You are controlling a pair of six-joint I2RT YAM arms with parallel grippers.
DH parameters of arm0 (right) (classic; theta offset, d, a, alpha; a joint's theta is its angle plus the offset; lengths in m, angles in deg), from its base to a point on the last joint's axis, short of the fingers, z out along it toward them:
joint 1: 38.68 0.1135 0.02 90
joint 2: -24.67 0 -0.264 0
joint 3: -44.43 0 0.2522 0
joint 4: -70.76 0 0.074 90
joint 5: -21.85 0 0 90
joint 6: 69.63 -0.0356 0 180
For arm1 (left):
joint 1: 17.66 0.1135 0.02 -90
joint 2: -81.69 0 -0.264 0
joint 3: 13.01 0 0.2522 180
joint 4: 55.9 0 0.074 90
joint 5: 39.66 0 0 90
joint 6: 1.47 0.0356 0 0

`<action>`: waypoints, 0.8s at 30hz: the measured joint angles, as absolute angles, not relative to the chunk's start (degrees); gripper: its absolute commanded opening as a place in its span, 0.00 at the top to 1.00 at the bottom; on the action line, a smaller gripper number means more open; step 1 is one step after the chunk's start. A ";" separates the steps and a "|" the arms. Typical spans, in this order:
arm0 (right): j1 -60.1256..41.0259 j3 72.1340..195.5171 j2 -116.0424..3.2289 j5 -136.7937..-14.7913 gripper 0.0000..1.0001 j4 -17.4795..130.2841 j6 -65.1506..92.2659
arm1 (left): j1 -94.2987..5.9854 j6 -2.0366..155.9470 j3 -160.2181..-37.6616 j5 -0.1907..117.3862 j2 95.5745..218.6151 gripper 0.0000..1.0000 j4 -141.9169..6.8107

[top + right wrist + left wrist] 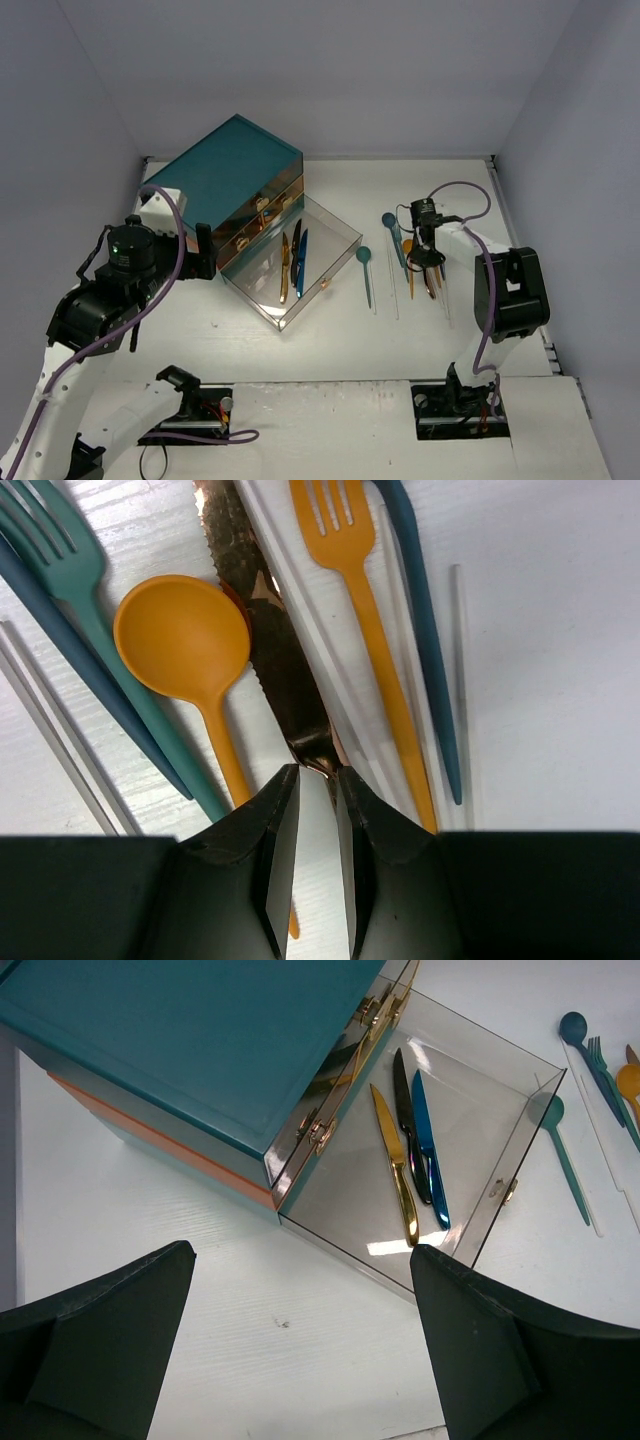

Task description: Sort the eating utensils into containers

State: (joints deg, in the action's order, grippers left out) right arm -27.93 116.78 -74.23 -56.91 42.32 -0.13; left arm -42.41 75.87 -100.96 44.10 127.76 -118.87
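My right gripper (312, 776) is nearly closed, empty above the copper knife (268, 660), near the top of its handle. The left gripper (300, 1260) is spread wide, empty. I judge the knife light, stiff and slick, so it may pivot.

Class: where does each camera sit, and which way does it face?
Top external: above and behind, looking down on the table; both arms show.
Left wrist: faces down at the clear drawer; open left gripper below.
Right wrist: close above utensils; right gripper nearly shut above the copper knife.
Shared: top and left wrist both show the drawer's three knives.
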 measured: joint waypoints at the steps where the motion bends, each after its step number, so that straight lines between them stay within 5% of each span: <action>1: -28.22 116.71 -73.96 -57.20 0.80 42.31 0.32 | -42.41 75.87 -100.96 44.05 127.75 0.12 -118.87; 24: -30.88 116.02 -74.63 -62.86 0.76 43.14 5.46 | -42.41 75.89 -100.61 44.01 128.19 0.12 -118.83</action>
